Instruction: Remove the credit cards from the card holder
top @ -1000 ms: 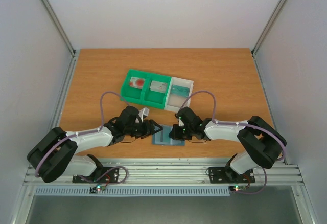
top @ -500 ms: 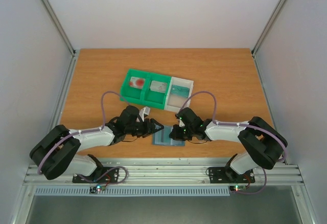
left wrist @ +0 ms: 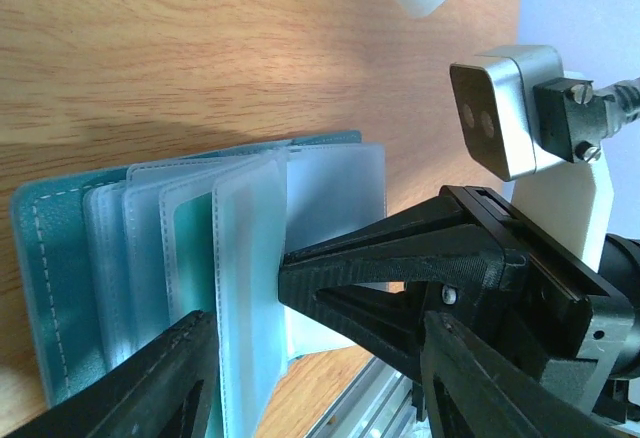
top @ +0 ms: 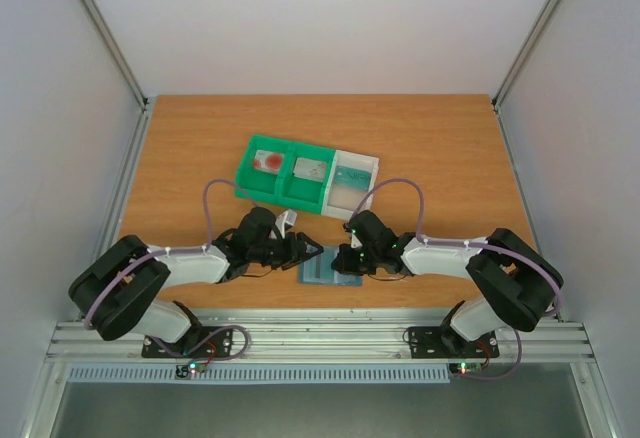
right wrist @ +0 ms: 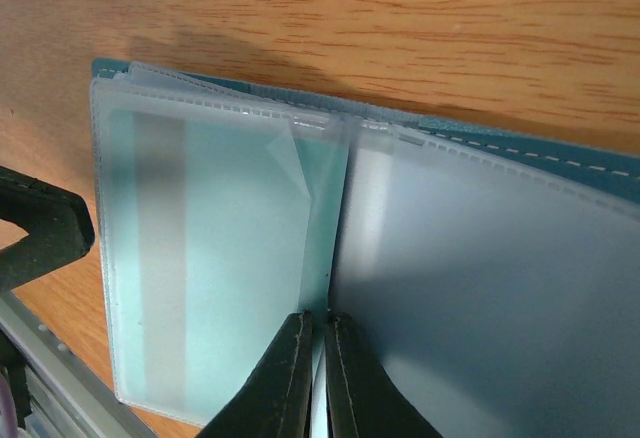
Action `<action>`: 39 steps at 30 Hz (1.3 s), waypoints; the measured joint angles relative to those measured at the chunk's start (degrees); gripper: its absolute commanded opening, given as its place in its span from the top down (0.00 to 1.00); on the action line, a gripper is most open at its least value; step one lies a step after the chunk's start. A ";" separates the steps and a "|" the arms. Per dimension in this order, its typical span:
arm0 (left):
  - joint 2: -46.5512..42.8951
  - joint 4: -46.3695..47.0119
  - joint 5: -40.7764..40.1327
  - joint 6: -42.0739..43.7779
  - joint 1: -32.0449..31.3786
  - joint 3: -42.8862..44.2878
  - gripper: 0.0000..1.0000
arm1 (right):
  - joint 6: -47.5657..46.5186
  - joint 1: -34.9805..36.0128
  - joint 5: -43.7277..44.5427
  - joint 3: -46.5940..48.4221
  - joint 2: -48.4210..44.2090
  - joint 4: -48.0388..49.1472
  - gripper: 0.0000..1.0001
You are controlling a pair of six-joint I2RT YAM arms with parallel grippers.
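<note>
The card holder lies open near the table's front edge, teal-blue cover down, its frosted sleeves fanned upward. A teal-green card with a grey stripe sits in the left sleeve. My right gripper comes in from the right at the fold and is shut on that card's inner edge. My left gripper reaches in from the left, open, with one finger on each side of the outermost sleeve. Two other cards lie in the green bin: a pink-white one and a grey one.
The green bin and an adjoining white tray stand on the table just beyond both grippers. The metal rail of the arm bases runs close in front of the holder. Grey walls enclose the table on three sides.
My left arm has slid slightly right, bringing its gripper closer over the holder's left half. The right gripper and the holder have stayed put.
</note>
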 measured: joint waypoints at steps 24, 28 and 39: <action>3.72 4.35 1.84 -2.25 -0.07 0.02 0.62 | 0.02 0.00 0.02 0.00 -0.20 -0.24 0.92; 3.72 4.28 1.88 -1.99 -0.33 0.02 0.75 | 0.04 0.00 0.02 0.00 -0.42 -0.68 0.90; 3.72 1.73 1.79 -0.74 -0.96 1.03 0.77 | 0.50 0.00 0.39 0.17 -5.81 -6.27 0.77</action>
